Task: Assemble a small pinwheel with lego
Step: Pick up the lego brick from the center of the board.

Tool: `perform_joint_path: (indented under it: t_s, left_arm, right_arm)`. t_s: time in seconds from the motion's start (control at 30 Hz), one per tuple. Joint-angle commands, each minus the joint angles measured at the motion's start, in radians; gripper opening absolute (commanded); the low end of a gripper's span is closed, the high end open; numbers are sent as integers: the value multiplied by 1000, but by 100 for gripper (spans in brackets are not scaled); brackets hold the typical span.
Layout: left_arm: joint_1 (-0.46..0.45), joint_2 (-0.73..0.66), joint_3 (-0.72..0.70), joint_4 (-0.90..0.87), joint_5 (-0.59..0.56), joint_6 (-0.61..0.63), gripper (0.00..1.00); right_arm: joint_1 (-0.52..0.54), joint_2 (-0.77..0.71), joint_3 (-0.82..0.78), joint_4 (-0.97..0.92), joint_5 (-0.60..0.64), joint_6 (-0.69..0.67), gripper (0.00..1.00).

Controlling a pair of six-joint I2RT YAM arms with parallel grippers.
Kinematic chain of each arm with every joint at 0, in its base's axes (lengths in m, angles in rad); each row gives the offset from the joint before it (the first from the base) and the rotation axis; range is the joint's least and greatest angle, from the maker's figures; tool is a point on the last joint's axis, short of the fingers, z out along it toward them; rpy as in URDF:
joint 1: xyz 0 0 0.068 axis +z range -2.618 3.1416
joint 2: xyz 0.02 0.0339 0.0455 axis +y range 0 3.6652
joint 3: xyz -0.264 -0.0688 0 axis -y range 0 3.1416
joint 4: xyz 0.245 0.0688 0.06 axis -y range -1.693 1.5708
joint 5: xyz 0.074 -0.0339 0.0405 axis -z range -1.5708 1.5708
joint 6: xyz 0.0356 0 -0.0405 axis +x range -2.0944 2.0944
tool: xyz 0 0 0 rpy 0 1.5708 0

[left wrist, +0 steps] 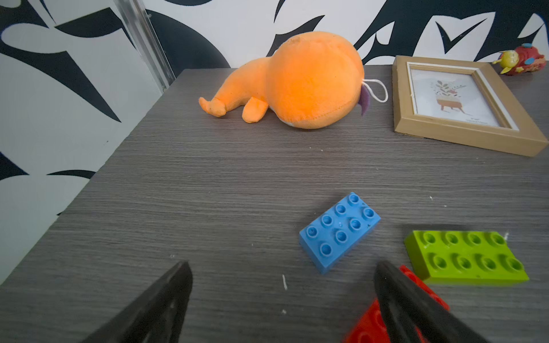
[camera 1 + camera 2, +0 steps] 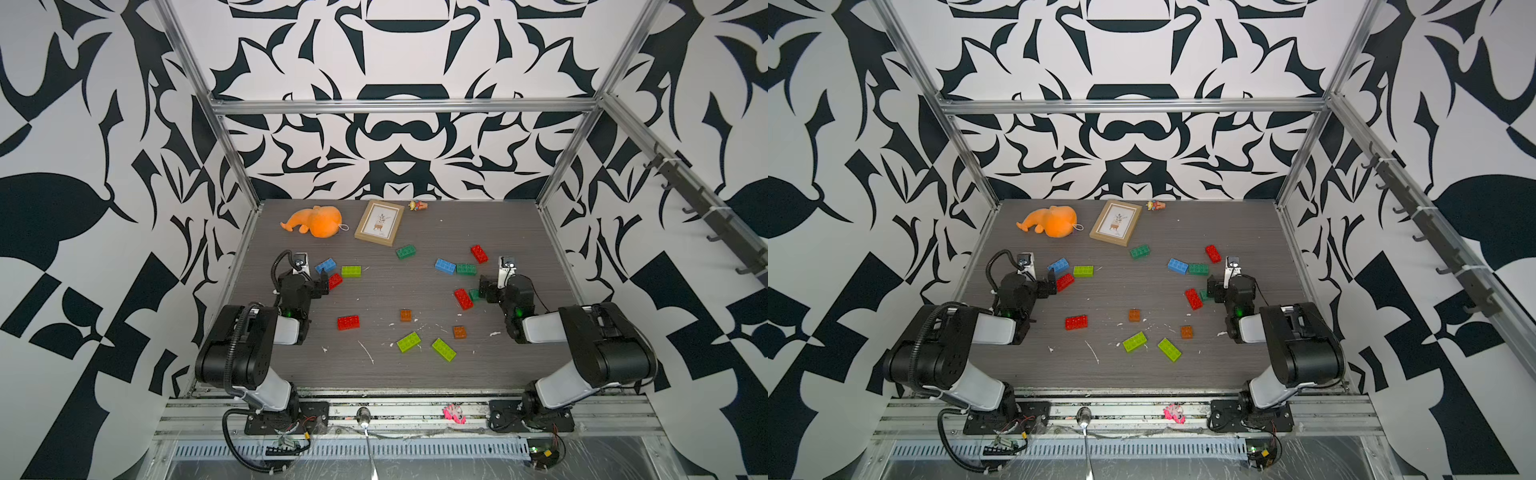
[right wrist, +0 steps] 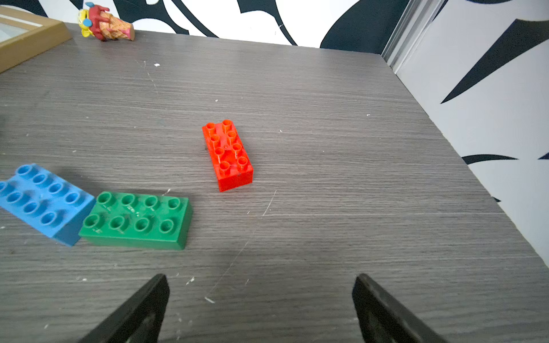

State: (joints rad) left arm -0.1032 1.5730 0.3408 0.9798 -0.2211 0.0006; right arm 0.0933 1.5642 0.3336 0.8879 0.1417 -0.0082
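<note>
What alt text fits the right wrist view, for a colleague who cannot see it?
The right gripper, open and empty, points across a grey wood-grain table at a red two-by-four studded plastic brick lying alone ahead. Nearer, to one side, a dark green two-by-four brick and a blue one lie close together; a small colourful toy figure lies by the far wall.

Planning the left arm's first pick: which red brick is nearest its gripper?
The red brick beside the blue brick, right at the tip of the left gripper; the other red bricks lie farther off.
</note>
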Motion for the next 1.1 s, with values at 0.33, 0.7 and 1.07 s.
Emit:
perform_joint_path:
  t_s: [0.33,0.7,1.07]
  left_arm:
    - [-27,4,-32,91,-34,27,100]
    - [-32,4,-42,108,-39,28,100]
    - [-36,7,-53,135,-44,33,100]
  right_arm:
    - [0,-7,22,27,4,-10,99]
    - [0,-7,19,29,4,-7,99]
    - [4,-10,10,45,-5,-10,99]
